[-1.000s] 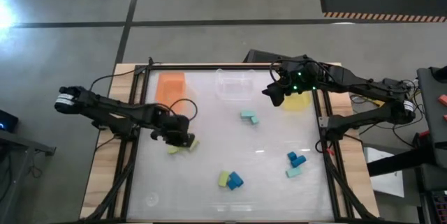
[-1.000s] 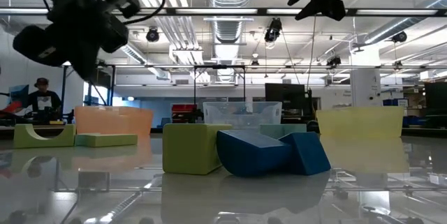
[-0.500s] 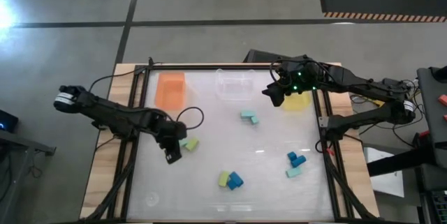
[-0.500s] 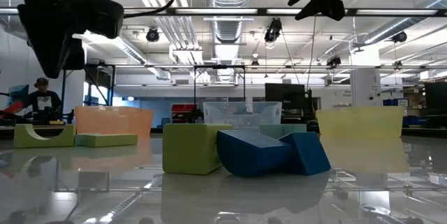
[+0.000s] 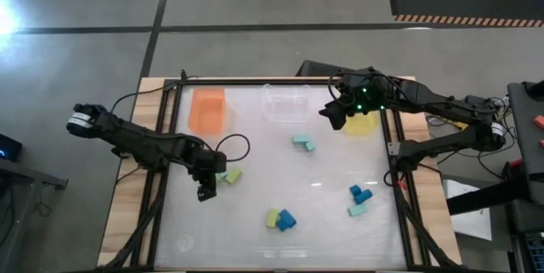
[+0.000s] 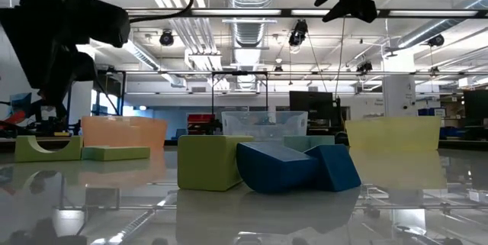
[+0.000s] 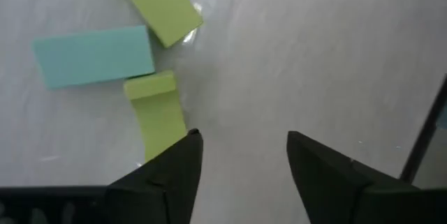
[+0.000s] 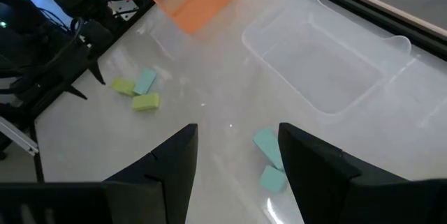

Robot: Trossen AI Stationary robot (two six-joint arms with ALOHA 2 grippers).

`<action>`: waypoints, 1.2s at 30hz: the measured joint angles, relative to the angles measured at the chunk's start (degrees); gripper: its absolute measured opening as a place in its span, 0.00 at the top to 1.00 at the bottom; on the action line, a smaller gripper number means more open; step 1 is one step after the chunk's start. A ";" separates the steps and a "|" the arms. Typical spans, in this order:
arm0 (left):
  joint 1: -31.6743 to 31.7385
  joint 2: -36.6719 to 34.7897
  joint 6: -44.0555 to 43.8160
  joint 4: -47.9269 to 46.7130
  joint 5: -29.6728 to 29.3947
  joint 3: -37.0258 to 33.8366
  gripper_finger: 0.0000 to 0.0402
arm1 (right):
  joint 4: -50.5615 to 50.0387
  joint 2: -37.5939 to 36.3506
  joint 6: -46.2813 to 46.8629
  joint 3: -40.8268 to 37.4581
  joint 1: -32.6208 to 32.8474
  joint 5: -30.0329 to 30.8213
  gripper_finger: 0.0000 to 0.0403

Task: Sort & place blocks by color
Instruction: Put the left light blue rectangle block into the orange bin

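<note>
While its fingers stand spread and empty, the left gripper (image 7: 241,158) hovers beside two yellow-green blocks (image 7: 157,4) and a pale teal block (image 7: 94,55). Right gripper (image 8: 234,147), also spread, hangs near the yellow tray (image 5: 364,123).

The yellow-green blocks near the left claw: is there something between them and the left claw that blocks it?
Nothing visible does. The left claw is open and empty above bare table. Two yellow-green blocks and a teal block lie just ahead of its fingers, slightly to one side.

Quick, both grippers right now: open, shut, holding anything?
Left gripper: open, empty, just clear of the yellow-green blocks and the teal block.
Right gripper: open, empty, raised near the clear tray.
</note>
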 joint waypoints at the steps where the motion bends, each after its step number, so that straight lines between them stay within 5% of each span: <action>1: 0.00 0.10 0.00 -0.20 -0.19 -0.02 0.50 | -0.02 0.00 0.11 0.00 0.05 -0.01 0.53; 10: 0.24 0.40 -9.81 -0.23 -8.36 -0.02 0.48 | -0.02 0.00 0.01 0.00 0.18 0.00 0.53; 18: 4.85 1.02 -46.94 0.06 -18.49 -0.02 0.48 | 0.04 0.00 -0.44 -0.20 0.18 0.09 0.53; 36: 8.72 13.96 -53.40 3.33 -15.78 0.15 0.48 | -0.18 0.00 -0.93 -0.92 0.18 0.00 0.53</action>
